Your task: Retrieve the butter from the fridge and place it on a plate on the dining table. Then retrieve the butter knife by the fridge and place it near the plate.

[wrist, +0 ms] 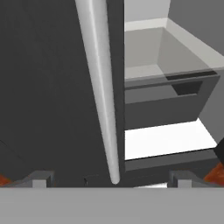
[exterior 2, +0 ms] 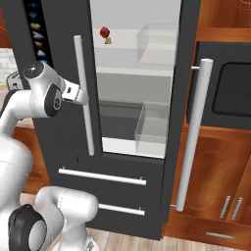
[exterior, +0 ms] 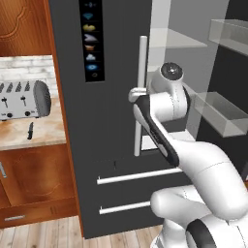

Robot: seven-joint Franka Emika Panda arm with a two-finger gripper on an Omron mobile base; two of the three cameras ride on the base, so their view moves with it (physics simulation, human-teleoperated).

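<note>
Right base view shows my arm reaching toward the fridge [exterior 2: 54, 147], my gripper [exterior 2: 80, 95] up against the long white bar handle [exterior 2: 84, 93] of its left door. The right door [exterior 2: 188, 98] stands swung open, its own white handle [exterior 2: 193, 137] facing me, and the lit inside is bare to see. On the top shelf [exterior 2: 122, 41] sits the butter [exterior 2: 108, 41], a tiny yellowish piece, touching or just under a small round red item [exterior 2: 104, 32]. A clear bin [exterior 2: 157, 44] stands to the right of them on that shelf, and another clear bin [exterior 2: 152, 125] sits lower down. Below the doors run two drawers [exterior 2: 103, 191] with white bar pulls.

Hand view looks down along the left door's handle [wrist: 103, 87], which passes between my two finger tips [wrist: 41, 178]; the tips stand wide apart, one on either side of the bar and clear of it, so my jaws are fully spread and hold nothing. To the right of the handle I see the open interior with a white shelf [wrist: 166, 140].

Left base view shows the strip of coloured icons [exterior: 91, 38] on the left door, and beside the fridge a wooden counter [exterior: 43, 133] carrying a silver toaster [exterior: 24, 99]. The butter knife [exterior: 30, 130], slim and black, lies on that counter just in front of the toaster, well apart from my gripper [exterior: 137, 93].
</note>
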